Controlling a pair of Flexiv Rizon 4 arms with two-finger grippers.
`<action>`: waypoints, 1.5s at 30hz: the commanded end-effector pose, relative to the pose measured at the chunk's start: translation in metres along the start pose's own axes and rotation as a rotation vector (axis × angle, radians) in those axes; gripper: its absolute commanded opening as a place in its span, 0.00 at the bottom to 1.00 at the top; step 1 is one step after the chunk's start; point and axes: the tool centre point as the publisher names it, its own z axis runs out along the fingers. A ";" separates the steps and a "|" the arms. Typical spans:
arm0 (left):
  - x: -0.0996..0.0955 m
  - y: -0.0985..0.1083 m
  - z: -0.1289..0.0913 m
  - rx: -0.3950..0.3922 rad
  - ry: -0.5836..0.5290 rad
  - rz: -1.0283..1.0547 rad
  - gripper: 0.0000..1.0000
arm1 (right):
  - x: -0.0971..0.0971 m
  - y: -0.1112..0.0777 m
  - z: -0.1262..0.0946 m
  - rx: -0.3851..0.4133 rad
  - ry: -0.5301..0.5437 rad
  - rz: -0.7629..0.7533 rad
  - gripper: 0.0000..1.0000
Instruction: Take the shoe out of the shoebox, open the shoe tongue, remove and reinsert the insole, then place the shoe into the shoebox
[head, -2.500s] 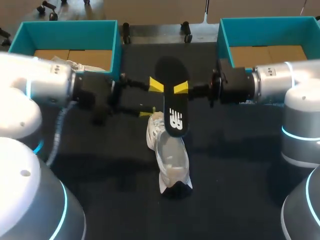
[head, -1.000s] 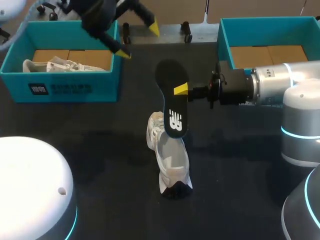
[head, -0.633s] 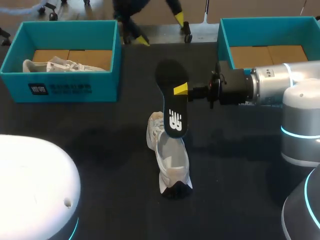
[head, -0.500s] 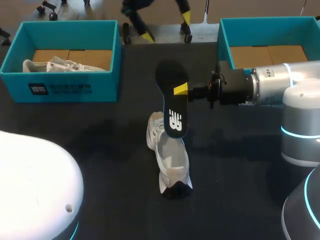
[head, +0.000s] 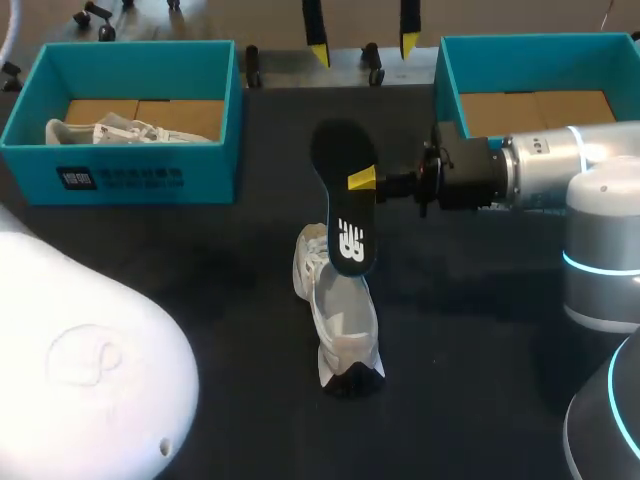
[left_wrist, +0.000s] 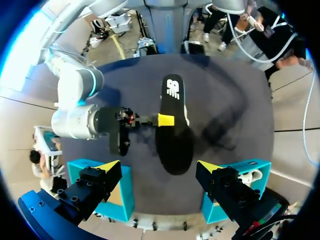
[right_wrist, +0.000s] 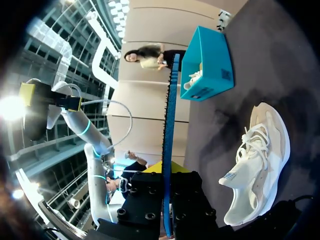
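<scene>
Dark cloth covered the surface, and at mid-frame in the head view the white shoe (head: 338, 315) lay on it, outside both boxes. The black insole (head: 345, 200) was held roughly flat above it. Its lower end overlapped the shoe's laced end, though contact could not be judged. The right gripper (head: 352, 182) pinched the insole through its thickness at one side from the frame's right. That grip probably kept it free and lined up with the shoe's opening for going back in. The left gripper (head: 362, 42) hung at the upper middle of the frame with its fingers spread wide and nothing between them. It looked parked high to leave the insole unobstructed.

A teal shoebox (head: 130, 180) at the upper left held a second white shoe (head: 110, 130). Another teal shoebox (head: 455, 80) at the upper right showed only its cardboard floor, so it seemed the likely home for the worked shoe.

As for print, the insole bore a white logo near its lower end. The left box carried a dark printed label on its front wall, too small to make out.
</scene>
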 end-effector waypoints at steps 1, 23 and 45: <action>-0.004 0.004 0.001 0.007 0.187 0.002 1.00 | 0.000 -0.001 0.001 -0.002 -0.002 0.000 0.00; 0.042 -0.008 0.026 0.074 -0.347 0.014 1.00 | 0.000 -0.001 0.001 -0.002 -0.002 0.000 0.00; 0.082 -0.011 0.053 0.198 -0.724 -0.101 1.00 | 0.000 -0.001 0.001 -0.002 -0.002 0.000 0.00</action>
